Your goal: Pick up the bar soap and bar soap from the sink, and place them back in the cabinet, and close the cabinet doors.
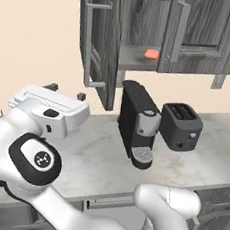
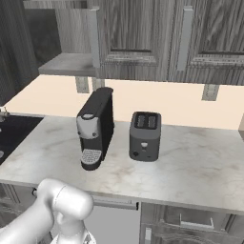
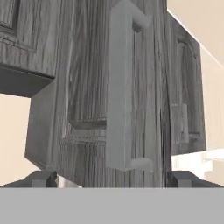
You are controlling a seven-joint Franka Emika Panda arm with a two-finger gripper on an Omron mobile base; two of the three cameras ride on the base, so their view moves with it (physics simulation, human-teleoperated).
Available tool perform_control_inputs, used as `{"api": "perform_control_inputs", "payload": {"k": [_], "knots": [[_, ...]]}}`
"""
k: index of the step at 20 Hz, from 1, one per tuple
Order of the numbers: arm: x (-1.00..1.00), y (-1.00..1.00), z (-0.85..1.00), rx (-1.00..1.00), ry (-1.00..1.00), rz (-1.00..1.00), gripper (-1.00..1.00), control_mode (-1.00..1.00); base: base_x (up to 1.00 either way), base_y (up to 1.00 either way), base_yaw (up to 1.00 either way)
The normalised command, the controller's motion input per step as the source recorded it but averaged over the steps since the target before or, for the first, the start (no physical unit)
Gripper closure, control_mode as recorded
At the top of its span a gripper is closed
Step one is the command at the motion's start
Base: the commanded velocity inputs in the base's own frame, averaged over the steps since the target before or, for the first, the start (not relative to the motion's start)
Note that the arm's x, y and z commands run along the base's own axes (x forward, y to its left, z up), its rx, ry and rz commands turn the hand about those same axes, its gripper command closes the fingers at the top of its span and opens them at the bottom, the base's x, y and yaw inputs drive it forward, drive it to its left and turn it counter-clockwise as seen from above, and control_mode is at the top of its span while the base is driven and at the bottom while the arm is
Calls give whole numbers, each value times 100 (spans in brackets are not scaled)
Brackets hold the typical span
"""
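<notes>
The cabinet (image 1: 138, 59) hangs open above the counter. One salmon-orange bar soap (image 1: 151, 54) lies on its grey shelf (image 2: 66, 64). The left cabinet door (image 1: 101, 45) is swung out toward me, and its long silver handle (image 3: 120, 87) rises close ahead in the hand view. The right door (image 1: 197, 25) stands roughly in line with the cabinet front. My gripper (image 1: 66, 91) is low and left of the open door. It is open (image 3: 111, 179), fingertips (image 3: 41, 178) wide apart, holding nothing. The sink's black basin (image 2: 14, 133) shows at the left edge.
A black coffee machine (image 1: 137, 124) and a dark toaster (image 1: 181, 126) stand on the marble counter (image 1: 97, 155) under the cabinet. Paler base cabinets (image 2: 190, 224) run below the counter edge. My own white arm rises across the lower left of the left base view.
</notes>
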Motion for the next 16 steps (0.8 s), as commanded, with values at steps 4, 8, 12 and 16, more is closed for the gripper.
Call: {"api": "perform_control_inputs", "payload": {"k": [4,8,12,16], "knots": [[30,21,-2,0,-1,-10,-100,-100,0,0,0],[15,1,0,0,0,-5,-100,-100,0,0,0],[16,0,0,0,0,-6,-100,-100,0,0,0],[25,0,-3,0,0,-7,-100,-100,0,0,0]]}}
